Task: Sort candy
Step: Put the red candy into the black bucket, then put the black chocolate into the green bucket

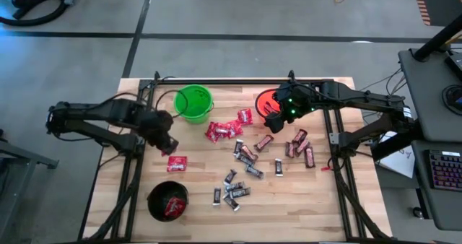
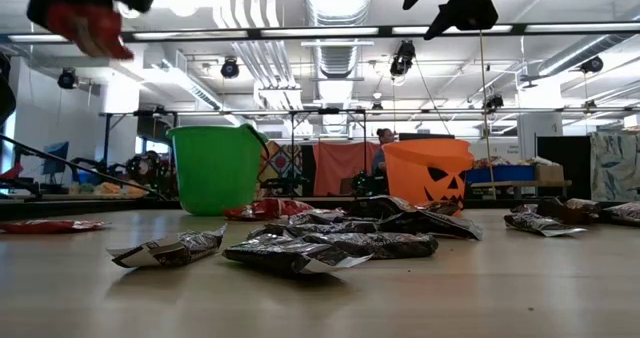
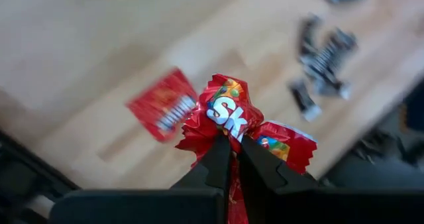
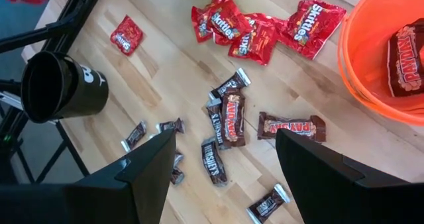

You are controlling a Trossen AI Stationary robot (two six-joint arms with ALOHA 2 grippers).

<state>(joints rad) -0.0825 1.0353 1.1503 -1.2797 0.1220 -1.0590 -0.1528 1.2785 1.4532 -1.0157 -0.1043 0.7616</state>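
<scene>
Candy lies scattered on the wooden table: red packets (image 1: 224,131) (image 4: 252,28), dark brown-red bars (image 1: 299,146) (image 4: 291,126) and small black-silver bars (image 1: 232,190) (image 4: 212,161). One red packet (image 1: 177,163) (image 3: 165,105) lies alone near the left arm. My left gripper (image 1: 166,139) (image 3: 235,141) (image 2: 85,18) hangs high over the table's left part, shut on a red packet. My right gripper (image 1: 276,118) (image 4: 225,134) is open and empty, high beside the orange bucket (image 1: 266,99) (image 4: 377,58), which holds a brown-red bar (image 4: 404,58). My left gripper pinches a crumpled red packet (image 3: 225,111) between its two fingertips, coming from above and pointing down. The packet is lifted clear of the table and bunches out past the fingers. A second red lobe (image 3: 288,148) shows beside them; one packet or two, I cannot tell.
A green bucket (image 1: 193,103) (image 2: 215,168) stands at the far edge, left of the orange one. A black bucket (image 1: 167,201) (image 4: 56,85) with red packets inside stands near the near-left corner. Dark frame rails (image 1: 133,164) run along both table sides.
</scene>
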